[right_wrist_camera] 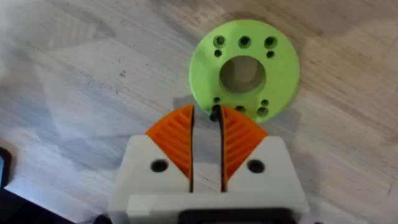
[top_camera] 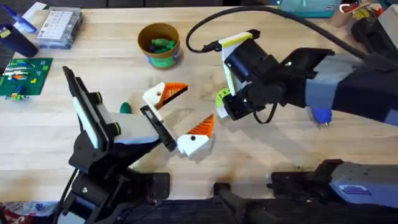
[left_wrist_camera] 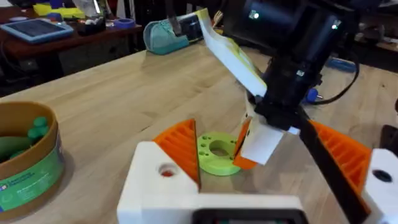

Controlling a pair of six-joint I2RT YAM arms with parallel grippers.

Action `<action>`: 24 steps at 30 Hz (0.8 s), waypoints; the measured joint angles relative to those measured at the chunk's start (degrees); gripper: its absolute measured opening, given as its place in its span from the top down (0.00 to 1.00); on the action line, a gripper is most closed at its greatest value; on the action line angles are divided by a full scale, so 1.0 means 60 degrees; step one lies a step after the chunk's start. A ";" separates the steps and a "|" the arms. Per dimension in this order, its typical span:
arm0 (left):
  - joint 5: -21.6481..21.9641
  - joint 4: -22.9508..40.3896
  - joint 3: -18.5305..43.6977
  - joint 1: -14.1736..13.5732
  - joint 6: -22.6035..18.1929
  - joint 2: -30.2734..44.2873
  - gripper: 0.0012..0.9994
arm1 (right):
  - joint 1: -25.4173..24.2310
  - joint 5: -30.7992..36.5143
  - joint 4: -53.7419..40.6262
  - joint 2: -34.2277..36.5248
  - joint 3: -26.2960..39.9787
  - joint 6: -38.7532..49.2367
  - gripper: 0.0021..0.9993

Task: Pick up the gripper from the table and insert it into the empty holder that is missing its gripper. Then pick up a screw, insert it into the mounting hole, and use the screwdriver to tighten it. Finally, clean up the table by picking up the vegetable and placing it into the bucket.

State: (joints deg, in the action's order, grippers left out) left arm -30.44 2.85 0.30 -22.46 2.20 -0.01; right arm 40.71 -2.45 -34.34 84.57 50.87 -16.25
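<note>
- Currently my right arm reaches from the right side of the table toward its middle, wrist bent down, with the right gripper lowered to the wood at the edge of the lime-green disc.
- My right fingers are nearly closed, orange pads almost parallel with a narrow slot between them. A small dark item sits in that slot at the disc's rim; I cannot tell what it is or whether the pads grip it.
- My left arm extends from the lower left toward the table centre, forearm low over the wood.
- My left gripper is spread wide. One white-and-orange finger points away from me, the other lies toward my right; nothing sits between them.
- From my left wrist, the disc lies just ahead of the spread fingers, with the right gripper standing over it.
- The bucket stands at the far centre of the table with green pieces inside.
- The vegetable lies on the wood just beside my left forearm, well apart from the bucket.
- The screwdriver lies at the right, mostly covered by my right arm.
</note>
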 joint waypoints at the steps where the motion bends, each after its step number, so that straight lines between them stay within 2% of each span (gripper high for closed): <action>1: 0.0000 -0.0002 0.0000 0.0000 0.0000 0.0000 0.01 | 0.0000 0.0006 0.0002 0.0002 0.0000 -0.0002 0.80; 5: 0.0000 -0.0002 0.0000 0.0000 0.0002 0.0002 0.01 | 0.0000 0.0029 0.0000 0.0009 0.0000 0.0003 0.98; 6: 0.0000 -0.0002 0.0000 0.0000 0.0002 0.0000 0.01 | 0.0000 0.0029 0.0002 0.0009 0.0000 -0.0005 0.99; 20: 0.0000 0.0000 0.0000 0.0000 0.0000 0.0000 0.01 | -0.0023 0.0109 -0.0041 0.0009 0.0023 -0.0004 1.00; 24: 0.0000 0.0000 0.0000 0.0000 0.0002 0.0000 0.01 | -0.0190 0.0113 -0.0564 -0.0003 0.0349 -0.0004 1.00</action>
State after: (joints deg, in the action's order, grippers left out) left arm -30.44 2.85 0.30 -22.46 2.21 -0.01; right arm 39.57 -1.77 -37.72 84.55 52.97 -16.27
